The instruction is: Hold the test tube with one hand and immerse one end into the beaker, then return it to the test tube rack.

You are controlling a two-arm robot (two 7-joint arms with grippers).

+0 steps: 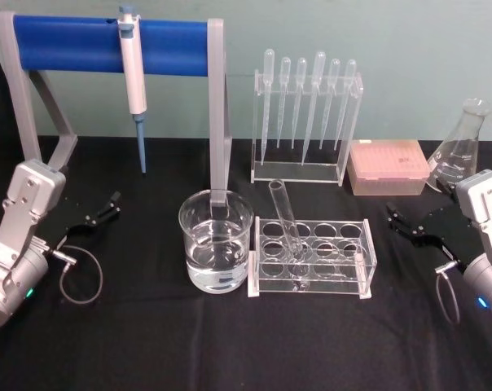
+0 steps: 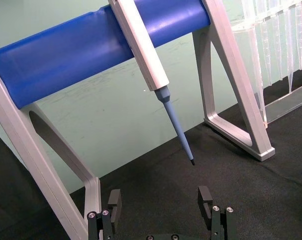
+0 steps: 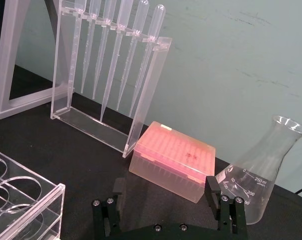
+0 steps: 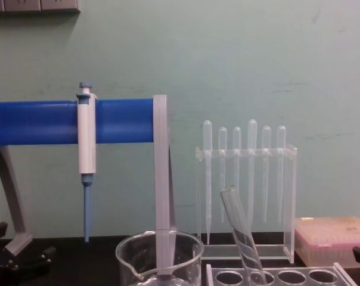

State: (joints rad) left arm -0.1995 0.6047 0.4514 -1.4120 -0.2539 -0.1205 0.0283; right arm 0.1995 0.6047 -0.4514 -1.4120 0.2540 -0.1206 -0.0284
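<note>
The test tube (image 1: 287, 224) stands in a hole toward the left end of the clear test tube rack (image 1: 368, 257), mid-table on the black table (image 1: 230, 342). Its rounded bottom is down in the rack. Its long axis is close to upright, with the open rim tipped left toward the beaker (image 1: 187, 244). The beaker, part full of clear liquid, sits just beside the rack's left end.

The right gripper (image 1: 395, 218) rests low, right of the rack, with its fingers spread wide and empty, pointing left. The tube lies left of this claw, across the rack's width. The left gripper (image 1: 109, 205), also wide open and empty, sits well off to the left, with the beaker between it and the tube.

I judge the right arm the nearer one. The tube's bare upper length above the rack looks like the place to grasp.

Farther back are the pipettor (image 1: 136, 81) on its blue stand (image 1: 67, 45), the pipette rack (image 1: 299, 173), a pink tip box (image 1: 388, 167) and a conical flask (image 1: 458, 155).
</note>
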